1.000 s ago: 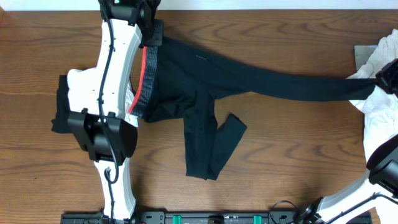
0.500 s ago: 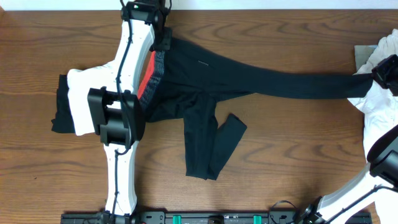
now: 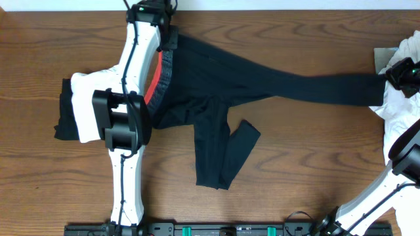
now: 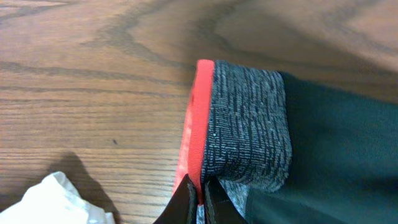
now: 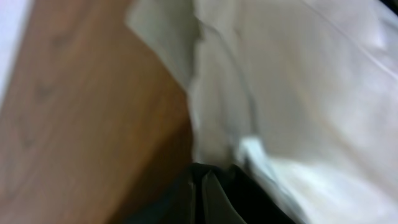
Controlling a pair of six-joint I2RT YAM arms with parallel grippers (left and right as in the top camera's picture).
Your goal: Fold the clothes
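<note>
Waistband has shifted right, pinched by the left gripper; the right gripper clamps the leg end. Black trousers look soft, light and limp; edges grip best.

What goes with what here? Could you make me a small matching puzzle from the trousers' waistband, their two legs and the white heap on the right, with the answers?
Things
1. waistband
2. far leg
3. near leg
4. white heap

States
A. bent back on itself on the wood
B. grey with a red edge, pinched by the left pincer
C. crumpled at the table's right edge
D. stretched out to the shut right pincer

Pairs: 1-B, 2-D, 3-A, 4-C
</note>
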